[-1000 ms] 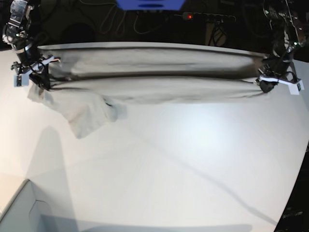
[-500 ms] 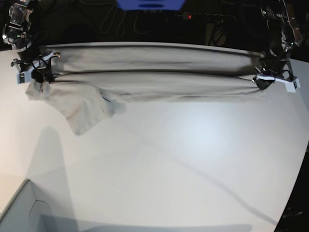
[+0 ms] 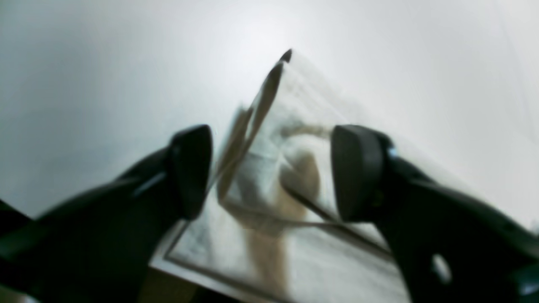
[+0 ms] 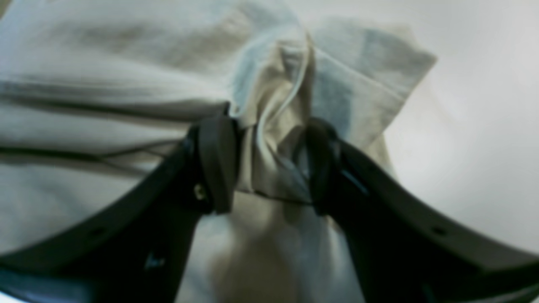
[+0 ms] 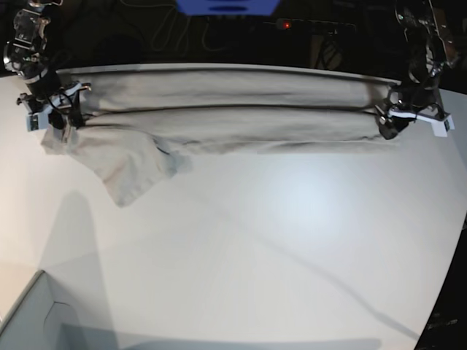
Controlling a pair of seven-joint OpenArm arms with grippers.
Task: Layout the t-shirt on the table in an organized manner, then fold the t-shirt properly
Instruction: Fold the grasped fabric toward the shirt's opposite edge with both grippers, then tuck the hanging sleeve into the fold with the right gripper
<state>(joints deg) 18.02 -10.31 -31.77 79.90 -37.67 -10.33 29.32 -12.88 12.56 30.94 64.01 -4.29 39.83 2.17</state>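
Observation:
The grey-beige t-shirt [image 5: 233, 117] lies in a long folded band along the far edge of the white table [image 5: 292, 240], with one sleeve [image 5: 131, 171] spread out toward the front at the left. My right gripper [image 5: 57, 113] is at the band's left end. In the right wrist view it [image 4: 267, 168] is part open around a bunched piece of the shirt [image 4: 105, 63]. My left gripper [image 5: 390, 120] is at the band's right end. In the left wrist view it [image 3: 271, 168] is open, with its fingers either side of a blurred shirt corner [image 3: 303, 105] on the table [image 3: 84, 63].
A pale grey box corner [image 5: 29, 321] sits at the front left. Beyond the table's far edge it is dark, with cables, a blue object [image 5: 226, 6] and a power strip with a red light [image 5: 288, 25]. The table's curved edge [image 5: 446, 292] runs down the right.
The shirt band has come down from a lifted, taut stretch and now lies flatter on the table. The left gripper has shifted slightly inward. The hanging sleeve has settled.

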